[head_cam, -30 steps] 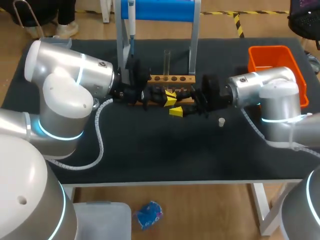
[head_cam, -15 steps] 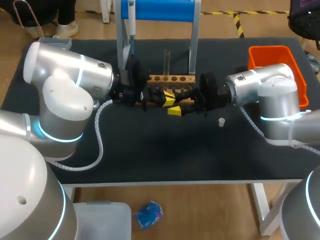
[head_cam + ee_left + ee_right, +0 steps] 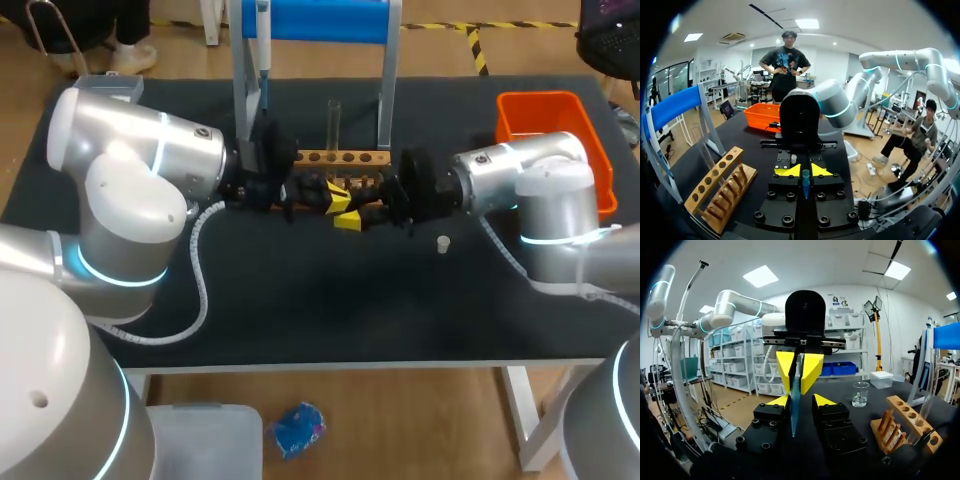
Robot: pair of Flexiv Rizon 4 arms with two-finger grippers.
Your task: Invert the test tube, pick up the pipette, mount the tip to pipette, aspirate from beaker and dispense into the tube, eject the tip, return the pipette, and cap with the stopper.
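Both grippers meet tip to tip in front of the wooden rack. My left gripper is shut on a slim bluish clear tube, which stands upright, narrow end down. In the right wrist view that tube sticks out of the left gripper and runs between the fingers of my right gripper. Those fingers stand close around it, with a gap still showing on one side. In the head view the left gripper and right gripper overlap and hide the tube.
A tall clear tube stands in the rack. The pipette hangs on the blue stand behind. A glass beaker stands beyond the rack. A small white stopper lies under my right arm. An orange bin sits far right.
My right gripper has barely moved, and its fingers have narrowed around the tube. The left arm has kept still with the tube.
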